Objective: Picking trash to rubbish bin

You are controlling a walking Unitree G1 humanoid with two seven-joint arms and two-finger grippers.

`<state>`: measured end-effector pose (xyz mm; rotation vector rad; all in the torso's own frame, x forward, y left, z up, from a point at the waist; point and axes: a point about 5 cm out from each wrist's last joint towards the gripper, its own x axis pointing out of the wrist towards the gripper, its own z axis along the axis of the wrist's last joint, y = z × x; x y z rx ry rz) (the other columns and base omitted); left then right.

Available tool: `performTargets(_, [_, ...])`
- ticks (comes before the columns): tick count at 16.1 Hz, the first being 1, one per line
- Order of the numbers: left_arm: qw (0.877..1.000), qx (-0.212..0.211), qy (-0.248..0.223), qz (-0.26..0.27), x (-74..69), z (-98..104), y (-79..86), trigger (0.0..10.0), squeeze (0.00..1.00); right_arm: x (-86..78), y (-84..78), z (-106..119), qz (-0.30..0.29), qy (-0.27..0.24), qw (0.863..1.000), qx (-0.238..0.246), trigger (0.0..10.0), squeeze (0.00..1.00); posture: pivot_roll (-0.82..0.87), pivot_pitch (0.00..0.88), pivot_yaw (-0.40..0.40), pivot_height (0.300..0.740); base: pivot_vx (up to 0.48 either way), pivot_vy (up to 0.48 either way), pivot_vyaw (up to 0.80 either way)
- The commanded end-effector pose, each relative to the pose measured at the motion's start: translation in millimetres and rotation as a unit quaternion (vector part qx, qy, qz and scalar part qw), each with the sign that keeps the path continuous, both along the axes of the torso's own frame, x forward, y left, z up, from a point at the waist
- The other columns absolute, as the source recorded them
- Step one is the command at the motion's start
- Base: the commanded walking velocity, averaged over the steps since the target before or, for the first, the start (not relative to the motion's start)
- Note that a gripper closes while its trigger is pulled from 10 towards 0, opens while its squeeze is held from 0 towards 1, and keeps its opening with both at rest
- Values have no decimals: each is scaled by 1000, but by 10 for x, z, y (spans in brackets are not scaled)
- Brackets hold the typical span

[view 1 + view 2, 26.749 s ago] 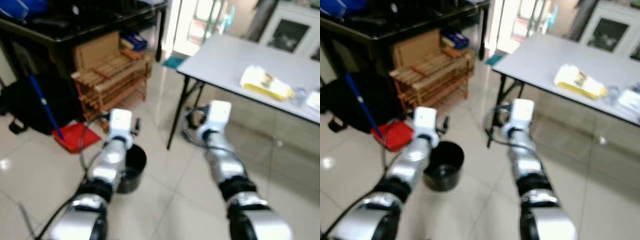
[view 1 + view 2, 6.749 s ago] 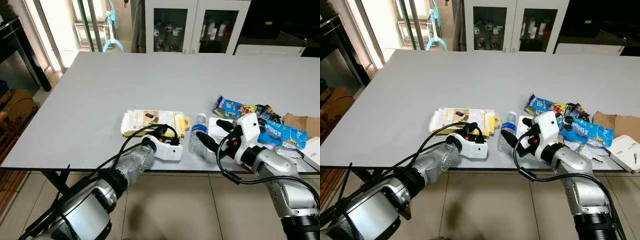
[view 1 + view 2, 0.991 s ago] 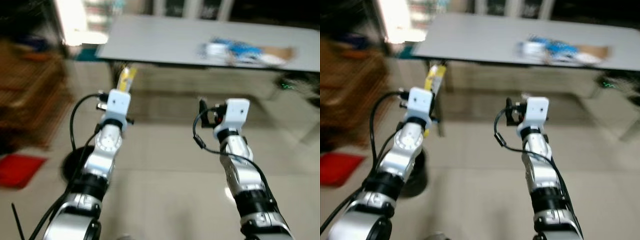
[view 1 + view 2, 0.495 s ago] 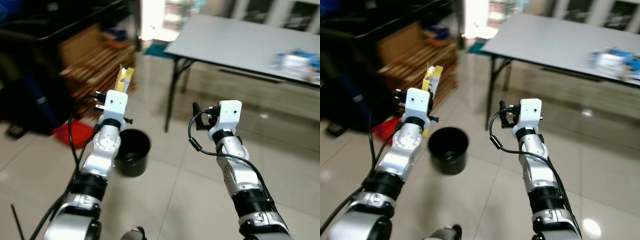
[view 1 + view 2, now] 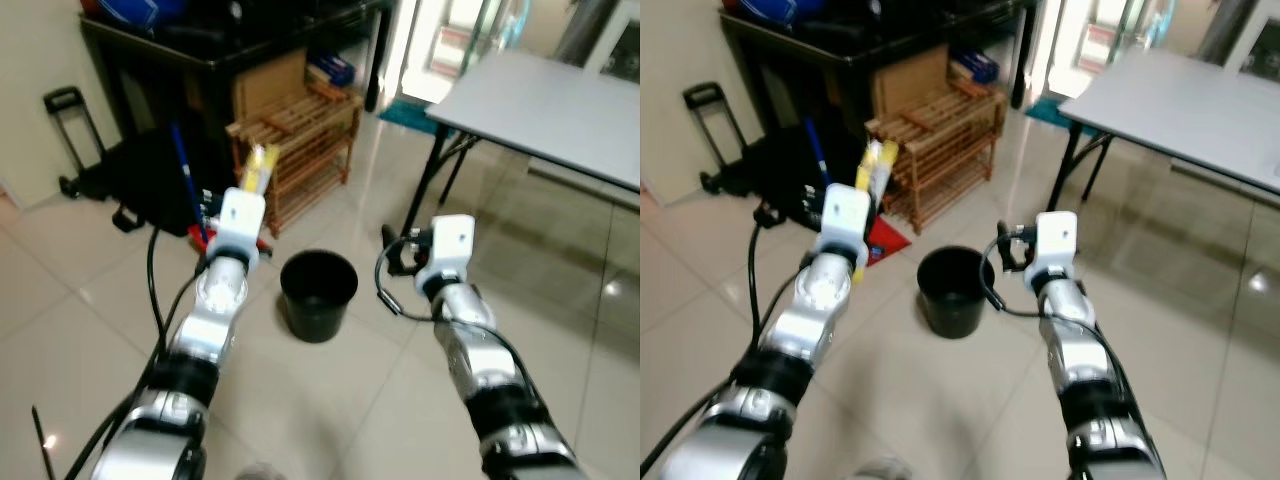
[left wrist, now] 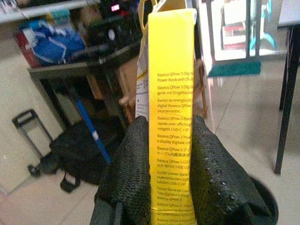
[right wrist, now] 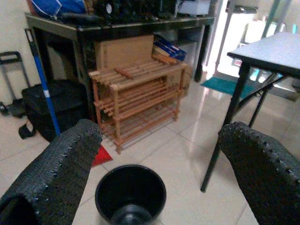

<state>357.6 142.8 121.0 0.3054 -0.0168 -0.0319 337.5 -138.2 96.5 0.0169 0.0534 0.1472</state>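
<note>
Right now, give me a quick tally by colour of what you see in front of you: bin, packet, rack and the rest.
Black: 3 - bin, bag, trolley
Yellow: 1 - packet, held in the left gripper fingers
Wooden: 1 - rack
Red: 1 - dustpan
Blue: 1 - broom handle
Grey: 1 - table
Total: 8

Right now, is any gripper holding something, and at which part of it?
The left gripper holds the yellow package, its fingers clamped on the lower part's two faces. The right gripper is open, holding nothing.
</note>
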Motion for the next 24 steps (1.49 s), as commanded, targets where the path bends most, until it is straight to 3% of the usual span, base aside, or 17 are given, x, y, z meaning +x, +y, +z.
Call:
performTargets(1, [1000, 2, 24, 3, -42, -133, 74, 10000, 0, -38, -44, -137, -1, 32, 999, -8, 10000, 0, 11, 17, -58, 740, 0, 0, 0])
performTargets(3, [999, -2, 54, 7, -90, -279, 134, 10000, 0, -92, -51, -284, 8, 63, 998, -19, 10000, 0, 9, 22, -59, 740, 0, 0, 0])
performTargets(6, [988, -3, 153, 19, -307, -762, 264, 10000, 0, -356, -167, -814, 8, 177, 983, -46, 10000, 0, 10, 31, -67, 740, 0, 0, 0])
performTargets(10, [973, 19, 227, 29, -550, -1111, 384, 10000, 0, -569, -267, -1096, -6, 243, 969, -52, 10000, 0, 7, 35, -69, 740, 316, 0, 0])
performTargets(15, [966, 13, 257, 39, -672, -1259, 406, 10000, 0, -796, -214, -1318, 14, 292, 956, -36, 10000, 0, 9, 37, -72, 740, 338, 0, 0])
performTargets(19, [958, 24, 284, 39, -778, -1369, 424, 10000, 0, -942, -253, -1435, -3, 319, 947, -31, 10000, 0, 2, 34, -67, 740, 337, 0, 0])
performTargets(22, [957, 28, 288, 32, -804, -1398, 382, 10000, 0, -1178, -262, -1613, -19, 373, 927, -42, 10000, 0, 22, 35, -74, 740, 342, 0, 0])
performTargets(24, [959, 30, 281, 31, -788, -1384, 363, 10000, 0, -1147, -157, -1593, -2, 363, 931, -23, 10000, 0, 16, 35, -70, 740, 345, 0, 0])
